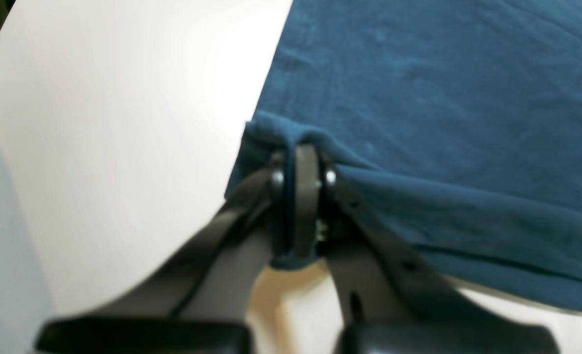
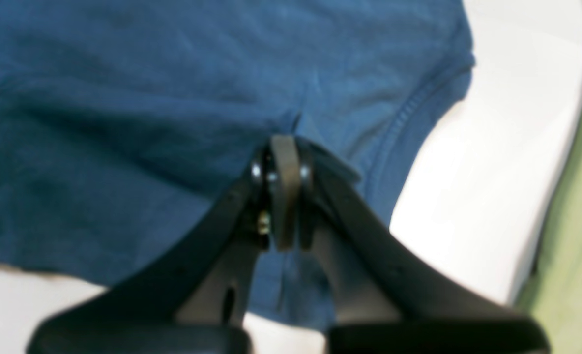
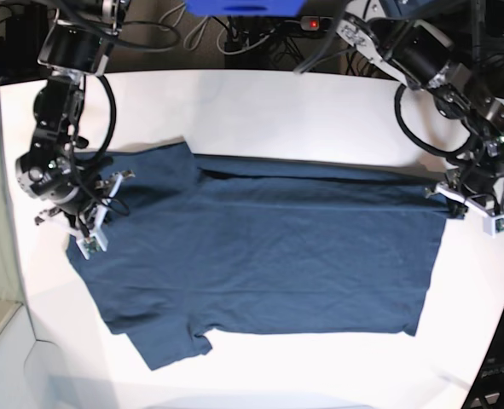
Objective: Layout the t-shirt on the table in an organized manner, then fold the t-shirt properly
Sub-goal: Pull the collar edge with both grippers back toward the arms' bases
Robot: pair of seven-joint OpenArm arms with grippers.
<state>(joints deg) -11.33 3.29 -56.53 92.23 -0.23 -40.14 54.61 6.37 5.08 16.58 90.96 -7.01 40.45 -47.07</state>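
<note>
The t-shirt (image 3: 260,256) lies across the white table (image 3: 277,111) with one long side being folded over. Its hem corner is pinched in the closed left tool (image 1: 301,162). Cloth near a sleeve is clamped by the closed right tool (image 2: 283,152).

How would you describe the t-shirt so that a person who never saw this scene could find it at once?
Look at the large white table; across its middle lies the t-shirt, a plain dark navy-blue short-sleeved one. The right gripper pinches it near a sleeve and the left gripper pinches a corner at the opposite end. It is the only cloth and the only dark thing lying on the white top.
</note>
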